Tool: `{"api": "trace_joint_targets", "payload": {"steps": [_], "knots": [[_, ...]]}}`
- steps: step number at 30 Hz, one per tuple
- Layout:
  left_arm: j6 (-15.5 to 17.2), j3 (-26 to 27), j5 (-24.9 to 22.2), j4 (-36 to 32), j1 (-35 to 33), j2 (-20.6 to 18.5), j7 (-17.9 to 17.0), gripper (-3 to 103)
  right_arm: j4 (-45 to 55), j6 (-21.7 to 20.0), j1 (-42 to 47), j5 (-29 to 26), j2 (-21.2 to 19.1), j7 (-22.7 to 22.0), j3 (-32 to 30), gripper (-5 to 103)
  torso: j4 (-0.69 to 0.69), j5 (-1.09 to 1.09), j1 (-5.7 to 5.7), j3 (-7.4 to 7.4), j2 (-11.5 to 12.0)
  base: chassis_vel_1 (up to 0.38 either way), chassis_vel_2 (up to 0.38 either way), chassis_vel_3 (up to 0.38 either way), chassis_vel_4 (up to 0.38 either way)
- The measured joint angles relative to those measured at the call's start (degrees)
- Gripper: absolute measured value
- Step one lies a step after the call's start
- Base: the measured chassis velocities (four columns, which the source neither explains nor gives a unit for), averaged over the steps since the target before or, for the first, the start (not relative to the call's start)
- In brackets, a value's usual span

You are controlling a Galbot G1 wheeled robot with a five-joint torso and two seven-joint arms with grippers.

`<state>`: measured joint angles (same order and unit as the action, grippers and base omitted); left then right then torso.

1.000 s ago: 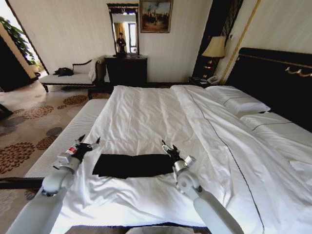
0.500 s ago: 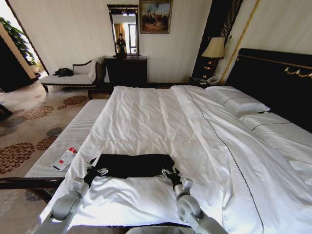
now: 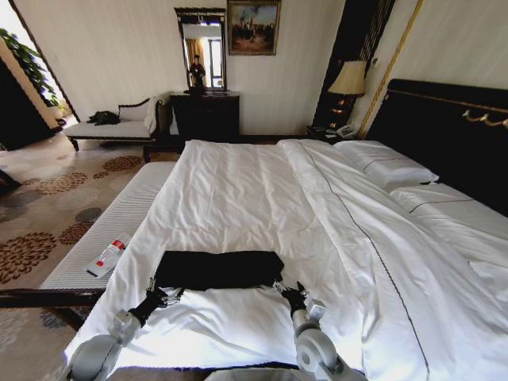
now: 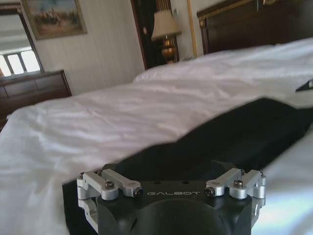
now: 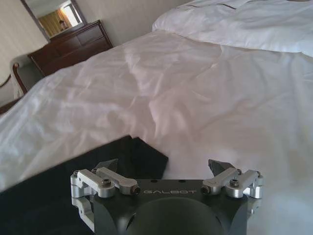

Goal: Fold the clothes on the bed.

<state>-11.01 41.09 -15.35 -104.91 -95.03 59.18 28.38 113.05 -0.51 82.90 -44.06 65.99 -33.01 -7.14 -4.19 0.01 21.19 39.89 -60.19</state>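
The clothes [image 3: 218,270] are a black garment folded into a long flat band on the white duvet of the bed [image 3: 262,198], near its foot. My left gripper [image 3: 161,294] is low at the band's left front corner, open, holding nothing. My right gripper [image 3: 292,292] is open just in front of the band's right end. In the left wrist view the gripper [image 4: 171,171] faces the black cloth [image 4: 234,132] close ahead. In the right wrist view the gripper [image 5: 163,166] is spread over the duvet, with the cloth's corner [image 5: 127,156] at one fingertip.
A striped bench [image 3: 111,218] runs along the bed's left side with a white bottle [image 3: 109,255] lying on it. Pillows [image 3: 389,168] and a dark headboard [image 3: 444,119] are at the right. A chaise [image 3: 119,125], a dresser [image 3: 205,113] and a lamp [image 3: 350,78] stand along the far wall.
Both arms have dropped and drawn back toward me, from raised at the band's two ends to low at its front edge. The bottle behind the left arm now shows.
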Motion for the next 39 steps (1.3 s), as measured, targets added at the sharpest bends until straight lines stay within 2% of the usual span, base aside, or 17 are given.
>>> {"api": "trace_joint_targets", "payload": {"steps": [2,3,5,7,8,9,11,12,13,15,18,27,30,35,37,38,39], "knots": [[0.0,0.3,-2.2,-1.0,0.7,-0.2,0.4,100,0.6,0.0,-0.7,-2.6,-0.2,0.0,-0.6,100,0.01,-0.01,0.00,0.00,0.0,0.000,0.000,0.000,0.000],[0.5,1.3,-6.7,-3.3,1.9,-0.4,-0.2,100,0.8,-0.1,-1.7,-5.9,-0.7,0.2,-1.0,100,-0.04,-0.01,0.00,0.00,0.0,0.000,0.000,0.000,0.000],[2.0,2.9,-12.0,-6.4,2.9,-0.4,-3.8,100,-0.1,-0.6,-3.2,-9.6,-1.3,0.7,-1.1,100,-0.01,-0.01,0.00,0.00,0.0,0.000,0.000,0.000,0.000],[2.4,3.2,-13.1,-7.1,3.2,-0.4,-5.2,100,-0.3,-0.8,-3.5,-10.6,-1.3,0.8,-1.0,100,0.00,0.00,0.00,0.00,0.0,0.000,0.000,0.000,0.000],[3.5,3.9,-16.3,-8.9,4.1,-0.5,-9.2,100,-0.5,-1.2,-4.0,-13.1,-1.4,1.0,-0.8,100,0.01,-0.01,0.00,0.00,0.0,0.000,0.000,0.000,0.000],[5.7,4.6,-21.5,-11.4,5.7,-0.6,-15.9,100,-0.7,-1.9,-4.3,-15.8,-1.2,1.1,-0.3,100,0.00,0.00,0.00,0.00,0.0,0.000,0.000,0.000,0.000],[10.2,5.6,-29.0,-14.7,7.9,-0.8,-22.2,100,-1.3,-2.3,-4.5,-17.4,-0.5,1.7,0.4,100,-0.01,0.00,0.01,0.00,0.0,0.000,0.000,0.000,0.000],[10.2,5.6,-29.0,-14.7,7.9,-0.8,-22.2,100,-1.3,-2.3,-4.5,-17.4,-0.5,1.7,0.4,100,-0.01,0.00,0.01,0.00,0.0,0.000,0.000,0.000,0.000],[13.4,6.3,-33.7,-16.7,9.2,-0.9,-24.9,100,-1.8,-2.3,-4.6,-17.9,0.1,2.3,0.9,100,-0.01,0.00,0.00,0.00,0.0,0.000,0.000,0.000,0.000],[15.7,6.9,-37.1,-18.4,10.2,-1.1,-26.4,100,-2.0,-2.3,-4.7,-18.7,0.6,3.0,1.3,100,-0.01,0.00,0.00,0.00,0.0,0.000,0.000,0.000,0.000],[17.7,8.0,-40.1,-19.9,11.0,-1.3,-27.3,100,-2.1,-2.3,-4.8,-19.6,1.1,4.1,1.8,100,-0.01,0.00,0.00,0.00,0.0,0.000,0.000,0.000,0.000],[19.7,11.1,-44.9,-22.1,11.6,-0.3,-28.8,100,-4.5,-1.1,-5.8,-20.9,2.0,6.6,2.2,101,-0.01,-0.01,0.01,0.00,0.0,0.000,0.000,0.000,0.000],[20.1,12.4,-46.3,-23.7,11.5,0.4,-29.2,100,-5.1,0.0,-5.9,-21.4,3.3,8.0,2.4,87,-0.01,0.00,0.00,0.00,0.0,0.000,0.000,0.000,0.000],[20.1,13.1,-46.5,-24.5,11.0,0.9,-29.5,100,-5.4,0.9,-5.8,-21.4,4.3,9.0,2.7,77,-0.01,-0.01,0.00,0.00,0.0,0.000,0.000,0.000,0.000],[20.1,13.6,-46.4,-25.1,10.5,1.3,-29.6,100,-5.5,1.9,-5.6,-21.5,5.1,10.1,2.6,65,-0.01,-0.01,0.00,0.00,0.0,0.000,0.000,0.000,0.000],[20.1,13.7,-46.4,-25.2,10.4,1.5,-29.6,100,-5.5,2.1,-5.5,-21.6,5.2,10.3,2.5,65,-0.01,-0.01,0.00,0.00,0.0,0.000,0.000,0.000,0.000],[20.1,13.7,-46.3,-25.4,10.3,1.6,-29.6,100,-5.4,2.3,-5.5,-21.7,5.4,10.5,2.3,60,0.00,-0.01,0.00,0.00,0.0,0.000,0.000,0.000,0.000]]}}
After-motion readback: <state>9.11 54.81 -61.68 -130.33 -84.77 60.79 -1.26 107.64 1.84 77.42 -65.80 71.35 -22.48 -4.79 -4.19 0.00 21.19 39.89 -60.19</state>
